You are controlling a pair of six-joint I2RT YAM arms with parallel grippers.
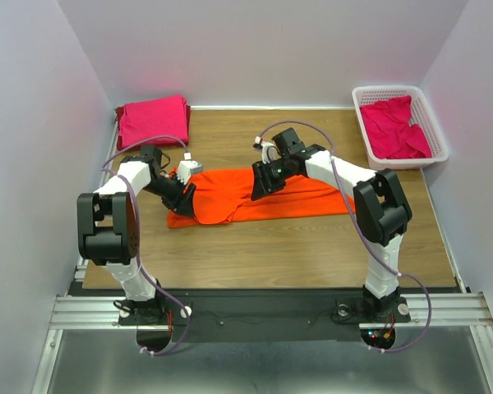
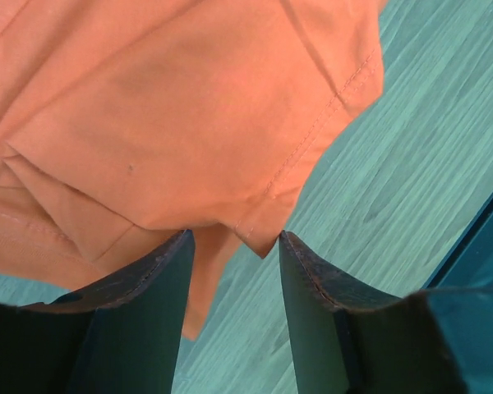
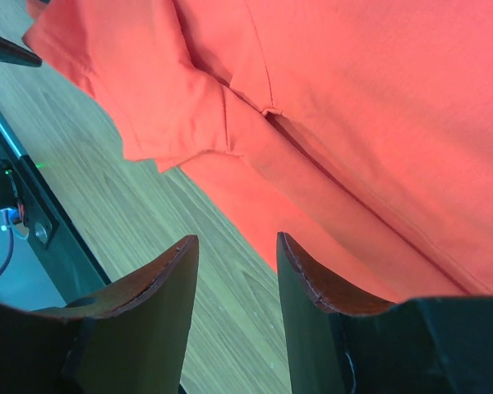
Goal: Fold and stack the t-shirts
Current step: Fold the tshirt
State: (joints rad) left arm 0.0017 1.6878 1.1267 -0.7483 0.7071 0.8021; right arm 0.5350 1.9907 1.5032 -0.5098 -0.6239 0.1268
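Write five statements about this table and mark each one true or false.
1. The orange t-shirt lies on the table between the two arms. True.
2. The basket is empty. False: it holds crumpled magenta t-shirts.
3. A folded magenta stack sits at the far left corner. True.
4. The right gripper is clamped on the orange t-shirt. False: its jaws stand apart with bare wood between them.
5. The basket stands at the far right. True.

Orange t-shirt [image 1: 255, 195]: soft matt cloth, stitched hems. Table [image 1: 312, 246]: smooth wood grain. Basket [image 1: 388, 90]: white plastic lattice. Fingers [image 2: 148, 312]: dark, matt.
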